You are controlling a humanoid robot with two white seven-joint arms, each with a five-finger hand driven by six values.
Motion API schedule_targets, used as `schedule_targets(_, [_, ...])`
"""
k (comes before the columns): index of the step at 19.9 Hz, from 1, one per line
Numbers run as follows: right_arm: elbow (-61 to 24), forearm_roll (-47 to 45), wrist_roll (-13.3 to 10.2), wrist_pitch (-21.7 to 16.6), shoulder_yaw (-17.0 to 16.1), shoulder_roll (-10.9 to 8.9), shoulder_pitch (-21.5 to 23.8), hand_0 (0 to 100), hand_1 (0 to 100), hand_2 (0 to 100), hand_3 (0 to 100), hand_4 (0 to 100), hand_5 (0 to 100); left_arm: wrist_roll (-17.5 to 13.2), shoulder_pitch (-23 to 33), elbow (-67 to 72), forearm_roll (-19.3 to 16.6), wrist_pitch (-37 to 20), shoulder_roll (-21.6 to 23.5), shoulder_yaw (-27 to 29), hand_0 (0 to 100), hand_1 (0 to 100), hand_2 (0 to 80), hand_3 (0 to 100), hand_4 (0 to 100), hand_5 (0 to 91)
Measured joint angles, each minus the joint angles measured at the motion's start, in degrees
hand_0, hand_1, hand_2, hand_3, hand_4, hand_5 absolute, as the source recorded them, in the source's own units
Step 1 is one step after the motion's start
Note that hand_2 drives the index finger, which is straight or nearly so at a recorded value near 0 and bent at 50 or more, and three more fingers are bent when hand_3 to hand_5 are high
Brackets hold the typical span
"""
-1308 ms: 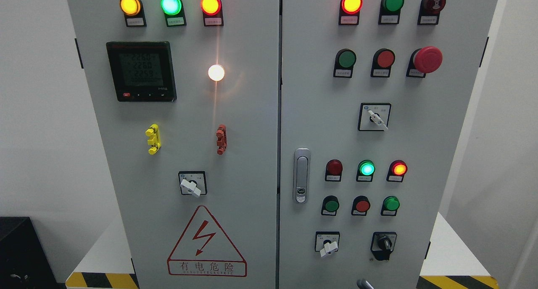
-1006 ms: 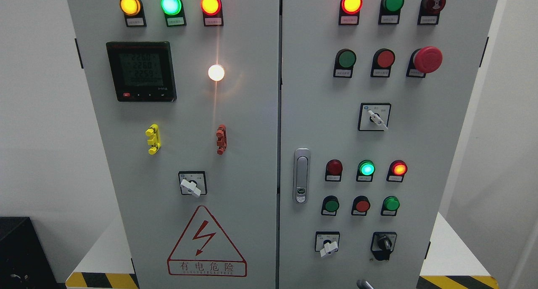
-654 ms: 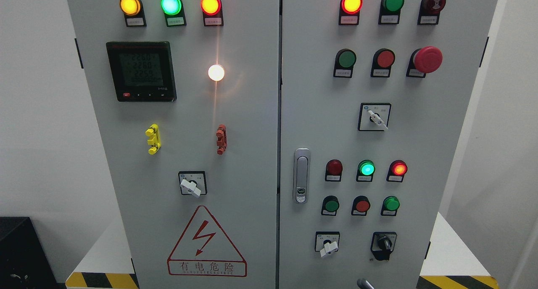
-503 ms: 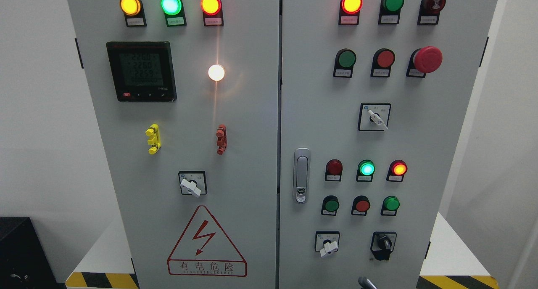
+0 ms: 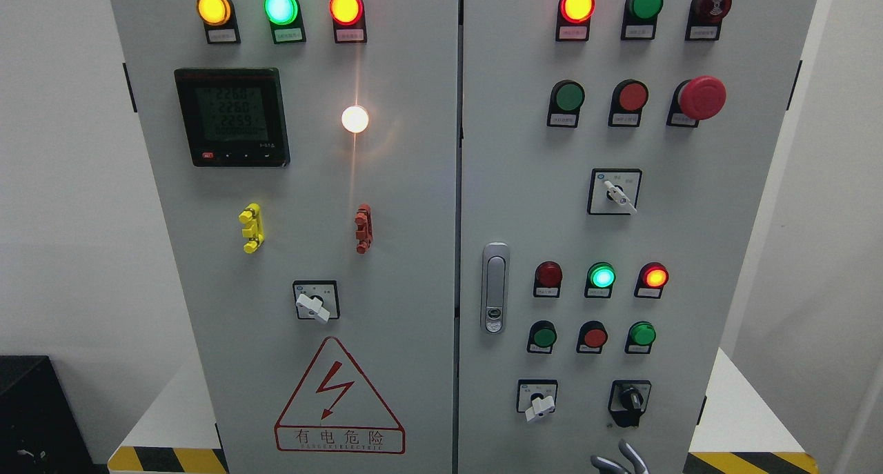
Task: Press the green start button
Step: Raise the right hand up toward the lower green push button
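The stiff, spring-loaded green button [image 5: 544, 337] likely needs a square fingertip push; right hand [image 5: 617, 460] fingers spread, holding nothing.

A red mushroom button [image 5: 702, 97], a digital meter [image 5: 232, 117] and a lightning warning triangle [image 5: 338, 395] mark the cabinet.

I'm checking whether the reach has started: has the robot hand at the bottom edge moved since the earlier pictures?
Yes. The grey metal fingertips have risen further into view, closer to the black rotary knob switch on the grey cabinet door.
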Motion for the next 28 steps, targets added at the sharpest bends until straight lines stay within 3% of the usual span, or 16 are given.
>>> schedule_targets(6, [-0.5, 15.5, -4.3, -3.4, -0.4, 0.04, -1.2, 24, 37, 0, 82, 82, 94, 0.0, 0.0, 0.0, 0.0, 0.0, 0.0, 0.0, 12, 56, 0.0, 0, 0, 0.0])
schedule_targets(13, [-0.9, 31.7, -7.8, -4.5, -2.0, 0.08, -3.3, 28, 34, 0, 89, 86, 100, 0.0, 0.0, 0.0, 0.0, 0.0, 0.0, 0.0, 12, 56, 0.0, 0, 0, 0.0])
schedule_targets(22, [-1.0, 46.0, -9.2, -4.3, -3.8, 0.14, -7.2, 26, 34, 0, 92, 88, 100, 0.0, 0.0, 0.0, 0.0, 0.0, 0.0, 0.0, 12, 56, 0.0, 0, 0, 0.0])
schedule_targets(28, [0.1, 51.6, -9.5, -2.2, -4.4, 0.18, -9.5, 25, 35, 0, 92, 89, 100, 0.0, 0.0, 0.0, 0.0, 0.0, 0.0, 0.0, 12, 56, 0.0, 0, 0, 0.0])
